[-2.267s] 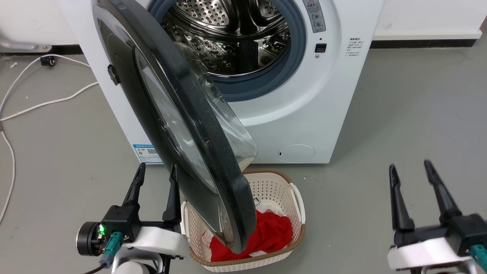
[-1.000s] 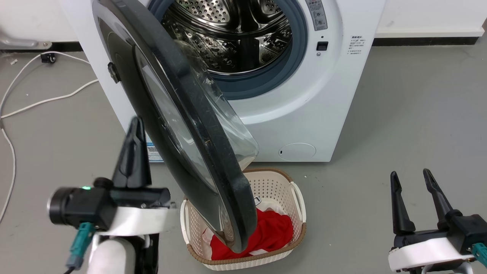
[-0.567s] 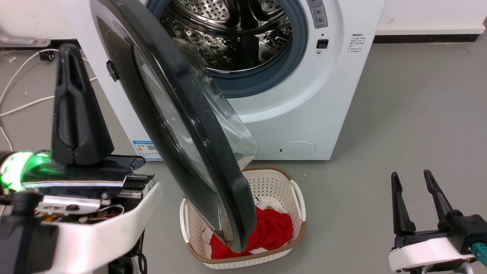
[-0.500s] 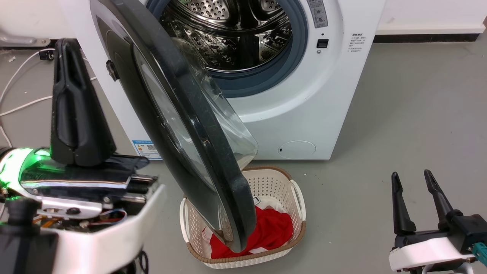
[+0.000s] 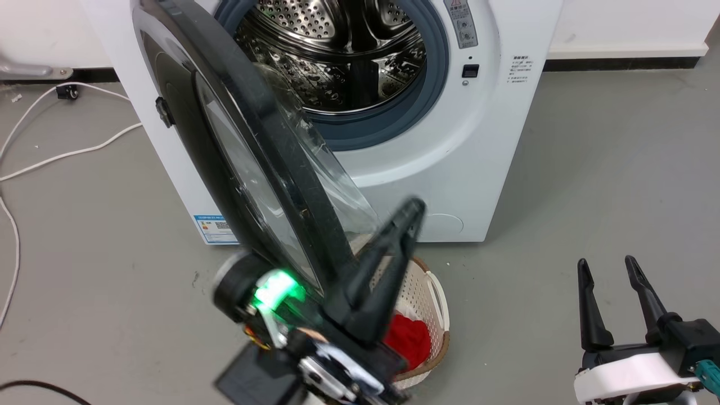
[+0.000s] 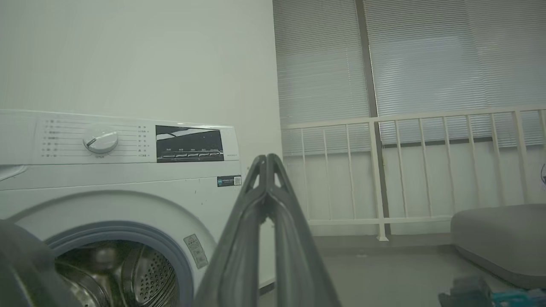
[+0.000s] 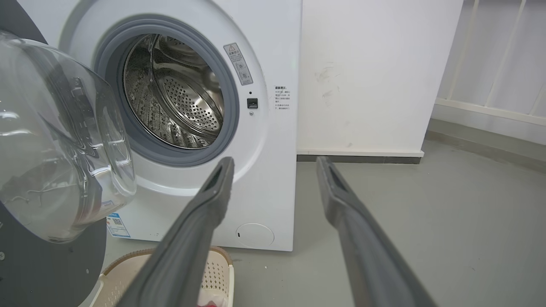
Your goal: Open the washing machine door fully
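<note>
The white washing machine (image 5: 450, 169) stands with its steel drum (image 5: 337, 50) exposed. The washing machine door (image 5: 292, 169), a black disc with a clear glass bowl (image 7: 64, 149), hangs swung out to the left, nearly edge-on to the head view. My left gripper (image 5: 413, 208) is shut and empty. It slants up to the right beside the door's lower free edge, on the drum side; contact with the door cannot be told. In the left wrist view the shut left gripper (image 6: 266, 160) points past the washing machine (image 6: 128, 179). My right gripper (image 5: 610, 267) (image 7: 275, 164) rests open low at the right.
A cream perforated basket (image 5: 430, 292) (image 7: 213, 273) holding red cloth (image 5: 408, 340) sits on the floor below the door's free edge, partly behind my left arm. White cables (image 5: 67, 152) trail over the grey floor at the left. A white railing (image 6: 405, 170) stands right of the machine.
My left gripper has shut and swung from the door's outer left side, up close to the camera, across to its drum side at lower middle. The door's angle and the right gripper look unchanged.
</note>
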